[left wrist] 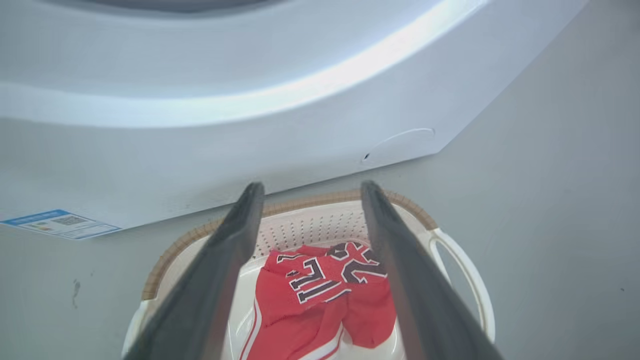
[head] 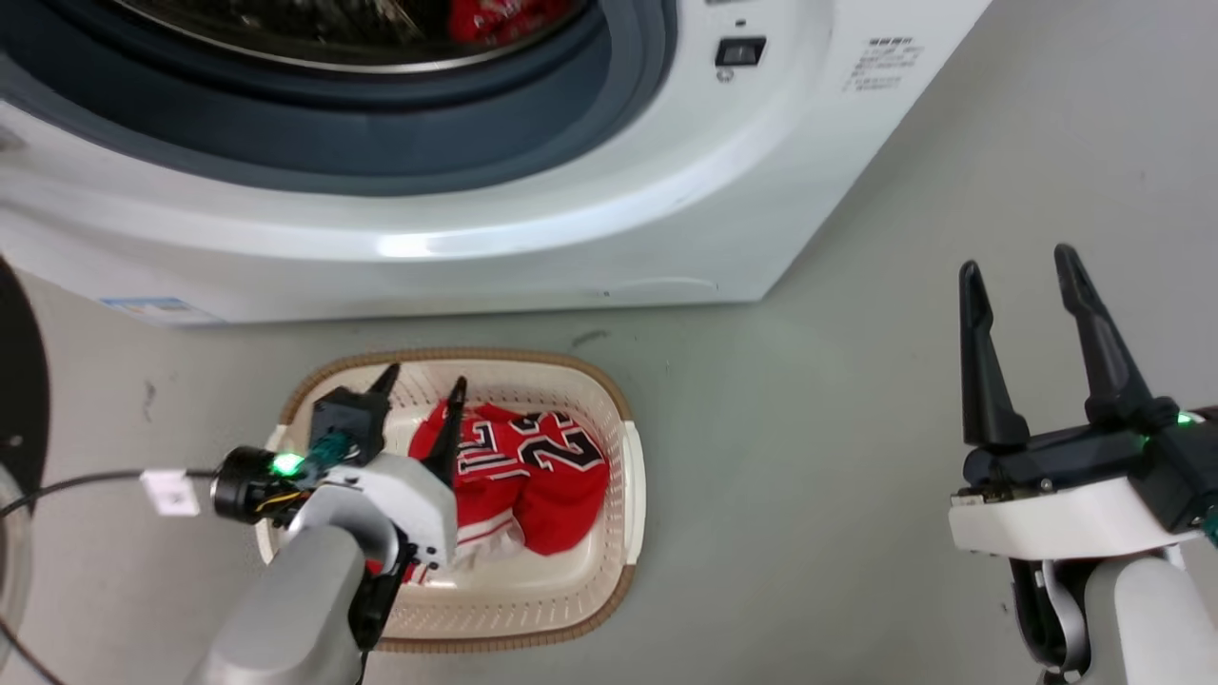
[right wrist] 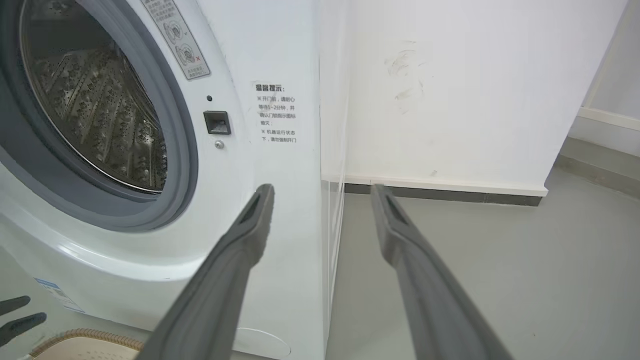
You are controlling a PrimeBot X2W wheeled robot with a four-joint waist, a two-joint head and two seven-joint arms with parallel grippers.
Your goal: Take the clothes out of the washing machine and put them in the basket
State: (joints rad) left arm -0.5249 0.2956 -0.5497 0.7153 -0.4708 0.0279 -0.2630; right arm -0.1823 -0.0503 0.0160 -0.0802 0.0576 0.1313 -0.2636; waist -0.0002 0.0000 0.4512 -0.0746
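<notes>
- I am holding my left gripper spread open and empty over the basket; one of the clothes, a red jersey, is lying crumpled inside it with its black, white-edged numbers facing up.
- My right gripper is hanging open too, gripping nothing, above the bare grey floor, well to the side of the basket.
- More red cloth is showing in the steel drum of the washing machine; I am judging the job part done, with the next reach going into the porthole.
- To do that well, I am planning to lift clear of the basket's woven-look rim first, then pass over the soft grey gasket without scraping it; pinching a thick fold rather than one thin layer should be keeping the slippery-looking fabric from sliding out.
- The basket is looking like light, oval, perforated plastic; a dragged hem could be tipping it.
</notes>
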